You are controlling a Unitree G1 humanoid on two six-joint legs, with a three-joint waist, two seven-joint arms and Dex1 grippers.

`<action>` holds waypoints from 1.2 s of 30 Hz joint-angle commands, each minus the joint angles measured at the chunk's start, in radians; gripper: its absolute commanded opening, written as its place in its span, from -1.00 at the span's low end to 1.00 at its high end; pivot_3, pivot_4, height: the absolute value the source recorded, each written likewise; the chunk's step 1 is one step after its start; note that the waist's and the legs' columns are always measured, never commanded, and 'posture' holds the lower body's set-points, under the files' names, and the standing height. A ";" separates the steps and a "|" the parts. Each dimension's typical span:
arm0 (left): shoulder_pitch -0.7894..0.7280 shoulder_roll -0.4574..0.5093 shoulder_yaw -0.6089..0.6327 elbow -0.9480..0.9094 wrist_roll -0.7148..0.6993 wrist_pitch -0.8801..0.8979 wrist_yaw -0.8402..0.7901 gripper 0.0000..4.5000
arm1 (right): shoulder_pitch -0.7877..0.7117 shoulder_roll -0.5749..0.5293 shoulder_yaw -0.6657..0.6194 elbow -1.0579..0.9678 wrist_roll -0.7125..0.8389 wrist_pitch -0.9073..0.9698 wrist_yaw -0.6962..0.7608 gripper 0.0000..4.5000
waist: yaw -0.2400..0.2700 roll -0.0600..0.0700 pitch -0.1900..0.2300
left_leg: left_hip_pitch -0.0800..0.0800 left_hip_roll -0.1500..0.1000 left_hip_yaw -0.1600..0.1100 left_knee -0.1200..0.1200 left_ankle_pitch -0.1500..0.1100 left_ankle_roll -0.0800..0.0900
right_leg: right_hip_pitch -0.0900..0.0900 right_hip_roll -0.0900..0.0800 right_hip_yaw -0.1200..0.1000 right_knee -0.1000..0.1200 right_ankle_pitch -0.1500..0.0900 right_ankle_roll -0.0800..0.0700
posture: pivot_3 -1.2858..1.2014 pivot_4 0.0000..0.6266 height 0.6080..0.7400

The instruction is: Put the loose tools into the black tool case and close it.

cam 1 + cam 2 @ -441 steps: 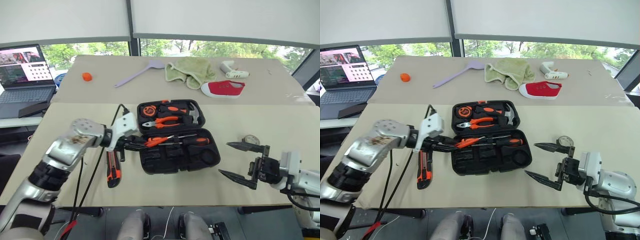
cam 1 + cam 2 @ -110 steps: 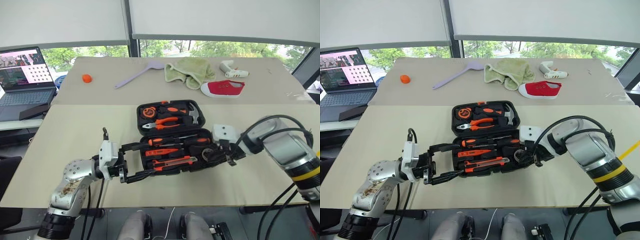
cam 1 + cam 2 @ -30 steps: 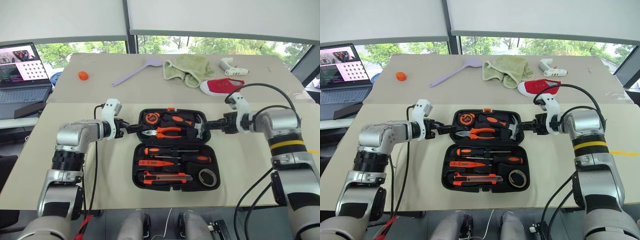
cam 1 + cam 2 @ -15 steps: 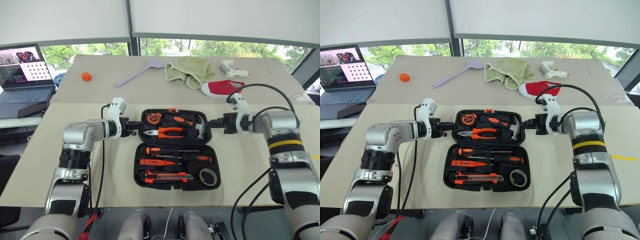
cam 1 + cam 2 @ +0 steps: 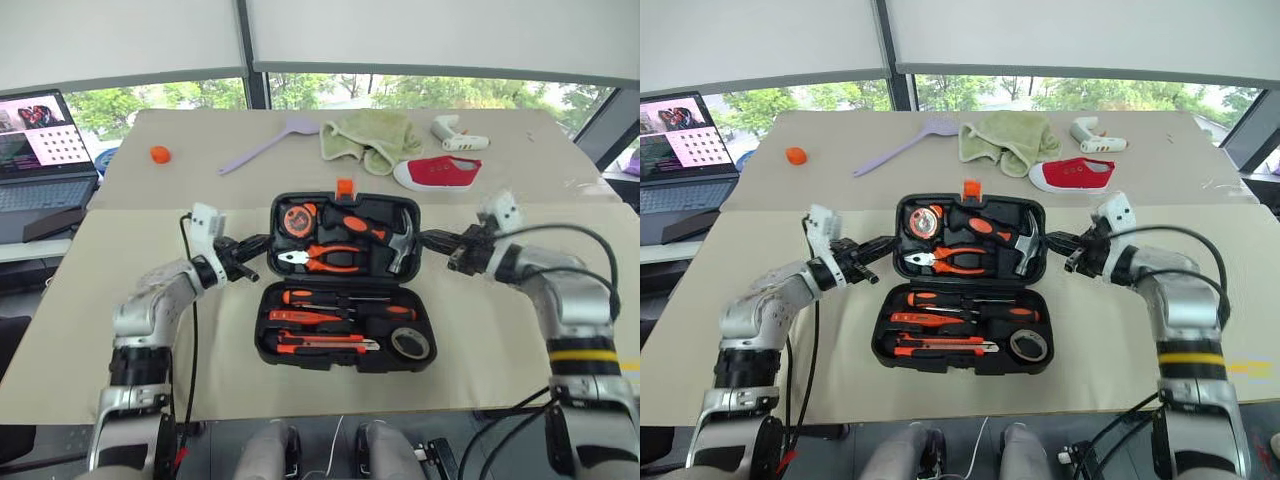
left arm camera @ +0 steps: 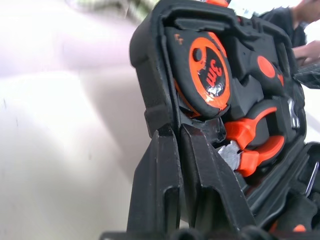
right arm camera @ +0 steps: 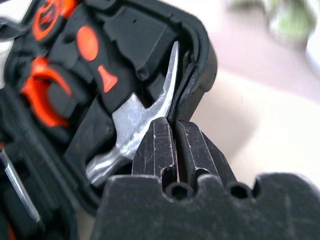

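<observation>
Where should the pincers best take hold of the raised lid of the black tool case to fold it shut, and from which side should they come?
Probably the lid's two side rims of the black tool case, one from each side. The lid stands tilted up with thin rims exposed at both ends. The left pincer and right pincer sit shut there now, beside the tape measure and hammer.

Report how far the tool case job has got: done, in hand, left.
Done: the loose tools lie in the front half of the black tool case. In hand: the left gripper and right gripper are shut at the two side edges of the lid, which stands tilted up off the table. Left: swing the lid down onto the front half to close the case.
</observation>
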 commanded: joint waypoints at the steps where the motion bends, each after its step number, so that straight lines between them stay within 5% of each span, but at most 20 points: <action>1: 0.105 -0.003 0.124 -0.094 -0.018 -0.252 -0.030 -1.00 | 0.116 -0.014 -0.072 -0.124 -0.058 -0.397 0.006 -1.00 | -0.003 0.000 0.000 | 0.000 0.000 0.000 0.000 0.000 0.000 | 0.000 0.000 0.000 0.000 0.000 0.000 | 0.03 -0.52 1.00; 5: 0.304 0.005 0.108 -0.143 0.030 -0.535 -0.160 -1.00 | 0.305 -0.043 -0.070 -0.160 -0.154 -0.719 -0.002 -1.00 | -0.005 0.000 0.000 | 0.002 0.000 0.001 0.000 0.000 0.000 | 0.001 0.000 0.001 -0.002 0.000 0.000 | 0.03 -0.52 1.00; 9: 0.441 0.030 0.093 -0.185 0.020 -0.592 -0.197 -1.00 | 0.419 -0.083 -0.050 -0.117 -0.210 -1.021 0.005 -1.00 | -0.005 0.000 0.000 | 0.010 0.001 0.001 -0.001 -0.002 0.000 | 0.008 -0.001 0.003 -0.003 -0.002 -0.001 | 0.03 -0.52 1.00; 13: 0.555 0.062 0.090 -0.188 0.019 -0.635 -0.227 -0.39 | 0.538 -0.124 0.019 -0.071 -0.202 -1.136 0.026 -1.00 | -0.002 0.000 0.000 | 0.012 0.002 0.000 -0.001 -0.008 -0.006 | 0.009 -0.002 0.003 -0.002 -0.001 -0.001 | 0.03 -0.52 1.00; 19: 0.606 0.115 0.147 -0.118 0.016 -0.653 -0.216 0.59 | 0.569 -0.135 0.002 0.002 -0.274 -1.216 -0.075 -0.08 | 0.012 0.000 0.000 | 0.012 0.002 -0.001 0.001 -0.010 -0.002 | 0.007 -0.008 0.002 -0.002 -0.002 -0.002 | 0.03 -0.52 1.00; 21: 0.583 0.149 0.149 -0.081 0.020 -0.627 -0.214 0.70 | 0.586 -0.159 -0.013 0.000 -0.259 -1.209 -0.087 0.19 | 0.014 0.000 0.000 | 0.012 0.002 -0.001 0.001 -0.013 0.002 | 0.007 -0.010 0.002 -0.001 -0.002 -0.002 | 0.03 -0.52 1.00; 22: 0.564 0.163 0.141 -0.068 0.018 -0.616 -0.219 0.70 | 0.611 -0.176 -0.016 -0.016 -0.220 -1.162 -0.081 0.34 | 0.016 0.000 0.000 | 0.012 0.002 -0.001 0.001 -0.013 0.002 | 0.007 -0.011 0.001 -0.001 -0.002 -0.002 | 0.03 -0.52 1.00; 26: 0.450 0.198 0.081 -0.033 0.031 -0.558 -0.225 0.70 | 0.726 -0.258 0.004 -0.137 -0.031 -0.948 -0.015 0.34 | 0.028 0.000 0.000 | 0.012 0.001 -0.002 0.002 -0.010 -0.002 | 0.006 -0.013 -0.001 -0.002 -0.002 -0.002 | 0.03 -0.52 1.00; 30: 0.252 0.195 -0.025 0.022 0.092 -0.508 -0.212 0.23 | 0.833 -0.325 0.057 -0.334 0.112 -0.686 0.043 -0.30 | 0.038 -0.001 0.000 | 0.011 0.001 -0.003 0.002 -0.012 0.001 | 0.008 -0.014 -0.001 -0.002 -0.001 -0.001 | 0.03 -0.52 1.00; 34: 0.088 0.173 -0.138 0.131 0.181 -0.495 -0.215 -0.38 | 0.827 -0.318 0.151 -0.436 0.026 -0.499 0.014 -0.90 | 0.032 -0.002 -0.001 | 0.010 0.001 -0.002 0.002 -0.011 0.002 | 0.009 -0.012 -0.001 -0.001 -0.001 -0.002 | 0.03 -0.52 1.00; 36: 0.033 0.166 -0.179 0.195 0.226 -0.513 -0.218 -0.73 | 0.787 -0.289 0.201 -0.446 -0.040 -0.407 -0.032 -1.00 | 0.027 -0.002 -0.001 | 0.010 0.001 -0.001 0.002 -0.008 0.001 | 0.009 -0.008 -0.001 -0.001 -0.001 -0.002 | 0.03 -0.52 1.00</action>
